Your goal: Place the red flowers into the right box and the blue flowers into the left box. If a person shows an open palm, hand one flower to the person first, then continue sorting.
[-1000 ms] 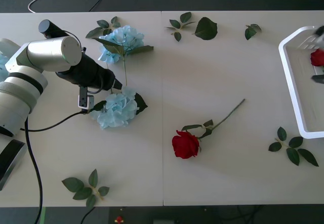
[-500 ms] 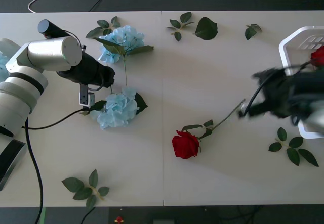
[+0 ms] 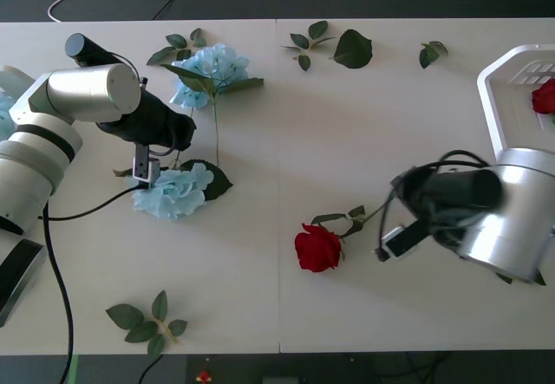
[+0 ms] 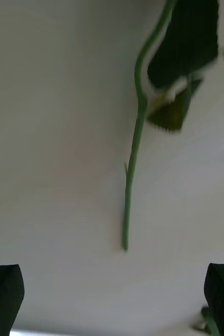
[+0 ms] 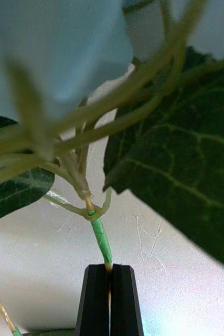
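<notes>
Presently the left claw (image 5: 110, 273) is pinched on the thin stem of a blue flower (image 3: 172, 192) at the bench's (image 3: 260, 297) left. Light, floppy head; stem is the sound hold. The right claw (image 4: 112, 299), spread, hovers above the red rose's (image 3: 318, 248) stem end; stem runs diagonally, bloom away from the right arm.

right pincer (image 4: 112, 299) — now over rose stem (image 4: 132, 173) | left pincer (image 5: 110, 294) — dragged blue flower (image 3: 173, 192) leftward

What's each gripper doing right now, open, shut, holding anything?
Left gripper: shut on the blue flower's stem.
Right gripper: open, empty, at the stem end of the red rose.
</notes>
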